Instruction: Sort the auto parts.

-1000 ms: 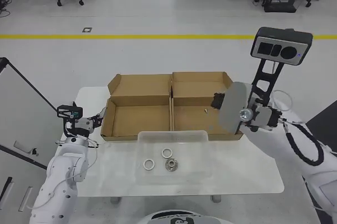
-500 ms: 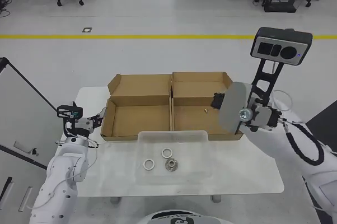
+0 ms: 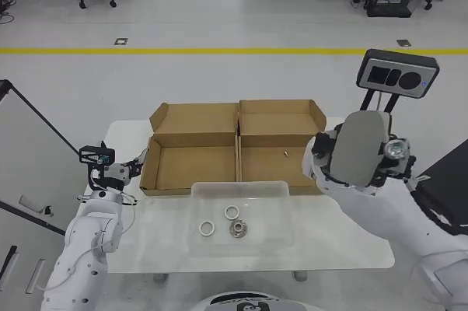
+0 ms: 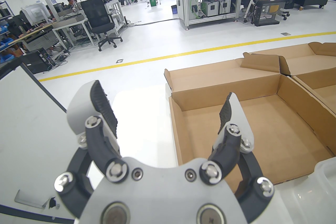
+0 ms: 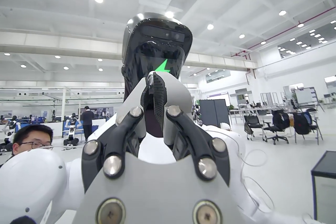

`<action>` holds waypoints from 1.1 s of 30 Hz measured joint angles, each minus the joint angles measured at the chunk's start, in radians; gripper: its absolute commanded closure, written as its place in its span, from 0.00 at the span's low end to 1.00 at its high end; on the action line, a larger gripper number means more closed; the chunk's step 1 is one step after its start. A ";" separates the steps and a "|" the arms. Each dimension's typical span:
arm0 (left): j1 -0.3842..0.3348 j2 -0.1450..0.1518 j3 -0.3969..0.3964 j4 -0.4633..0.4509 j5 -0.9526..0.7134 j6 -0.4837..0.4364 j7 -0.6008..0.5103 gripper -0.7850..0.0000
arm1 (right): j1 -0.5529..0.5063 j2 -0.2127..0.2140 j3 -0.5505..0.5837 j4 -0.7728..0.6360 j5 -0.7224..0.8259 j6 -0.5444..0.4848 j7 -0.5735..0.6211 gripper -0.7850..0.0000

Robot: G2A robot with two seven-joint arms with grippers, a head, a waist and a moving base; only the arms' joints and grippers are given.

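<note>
Left pincer [image 4: 164, 101] spread wide, empty, just beside left cardboard box [image 3: 191, 167]. Right pincer [image 5: 153, 78] pressed together on nothing, raised by right box [image 3: 269, 167]. Two rings [image 3: 232, 211] and flanged hub [image 3: 238, 228] in clear tray [image 3: 238, 185], well apart from both.

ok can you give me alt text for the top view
A clear tray at the front of the table holds two rings and a flanged part. Behind it stand an open left box and a right box holding one small part. The left arm is beside the left box; the right arm is raised over the table's right end.
</note>
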 measured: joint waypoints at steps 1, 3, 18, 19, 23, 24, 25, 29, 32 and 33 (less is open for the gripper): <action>0.000 0.000 0.000 0.000 0.000 0.000 0.000 0.00 | -0.006 -0.005 0.005 -0.003 0.007 0.000 0.001 1.00; 0.000 0.000 0.000 0.000 0.000 0.000 0.000 0.00 | -0.016 -0.016 0.014 -0.006 0.013 0.000 0.001 1.00; 0.000 0.000 0.000 0.000 0.000 0.000 0.000 0.00 | -0.058 -0.048 0.120 0.060 -0.127 0.130 0.085 1.00; 0.000 0.000 0.000 0.000 0.000 0.000 0.000 0.00 | -0.059 -0.048 0.128 0.060 -0.147 0.146 0.085 1.00; 0.000 0.000 0.000 0.000 0.000 0.000 0.000 0.00 | -0.070 -0.049 0.160 0.049 -0.225 0.201 0.073 1.00; 0.000 0.000 0.000 0.000 0.000 0.000 0.000 0.00 | -0.074 -0.050 0.168 0.046 -0.245 0.214 0.069 1.00; 0.000 0.000 0.000 0.000 0.000 0.000 0.000 0.00 | -0.076 -0.050 0.174 0.043 -0.259 0.224 0.067 1.00; 0.000 0.000 0.000 0.000 0.000 0.000 0.000 0.00 | -0.090 -0.054 0.197 0.032 -0.286 0.246 0.058 1.00; 0.000 0.000 0.000 0.000 0.000 0.000 0.000 0.00 | -0.105 -0.059 0.206 0.022 -0.256 0.232 0.064 1.00; 0.000 0.000 0.000 0.000 0.000 0.000 0.000 0.00 | -0.109 -0.061 0.209 0.020 -0.239 0.224 0.072 1.00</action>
